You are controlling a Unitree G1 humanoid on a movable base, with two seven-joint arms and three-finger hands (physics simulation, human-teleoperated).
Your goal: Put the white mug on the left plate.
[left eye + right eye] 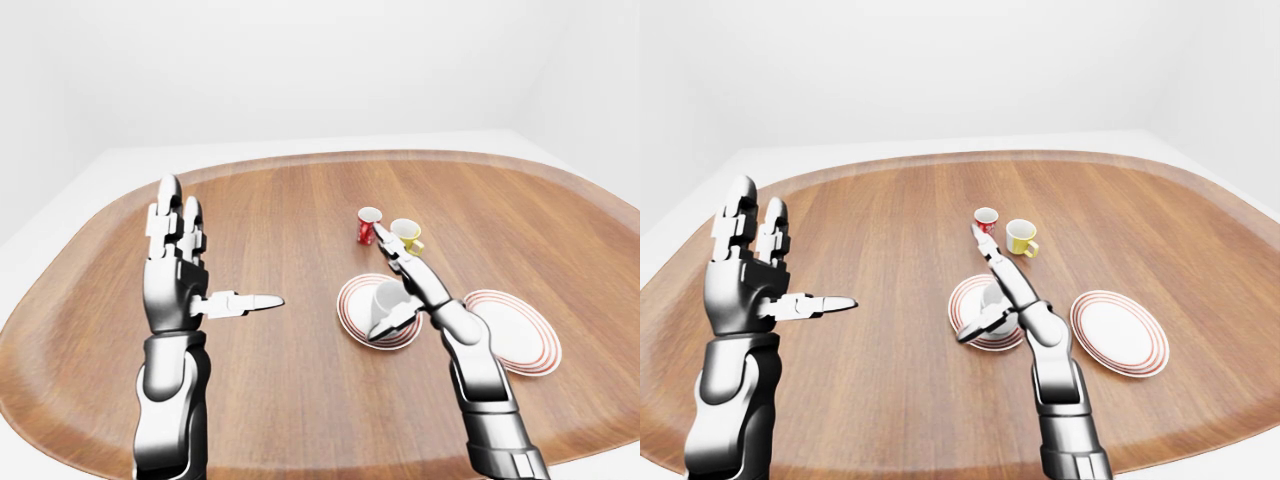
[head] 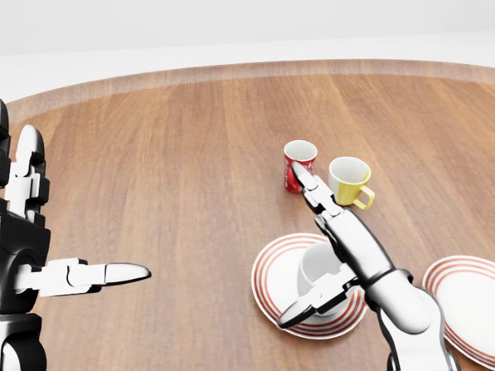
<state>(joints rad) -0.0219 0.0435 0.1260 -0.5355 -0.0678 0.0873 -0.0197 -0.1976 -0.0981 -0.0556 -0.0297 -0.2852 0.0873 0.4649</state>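
The white mug [image 2: 315, 268] stands on the left red-rimmed plate [image 2: 267, 292], in the lower middle of the head view. My right hand [image 2: 303, 246] is open beside it. Its straight fingers [image 2: 329, 209] reach past the mug's right side toward the red mug, and its thumb [image 2: 305, 308] lies below the mug over the plate. The fingers do not close round the mug. I cannot tell whether the hand touches it. My left hand [image 1: 215, 255] is open and empty, held upright over the table's left part, thumb pointing right.
A red mug [image 2: 298, 164] and a yellow mug [image 2: 348, 179] stand just above the left plate. A second red-rimmed plate [image 2: 437, 272] lies empty at the right. The oval wooden table [image 1: 300, 210] has a raised rim, with white floor beyond it.
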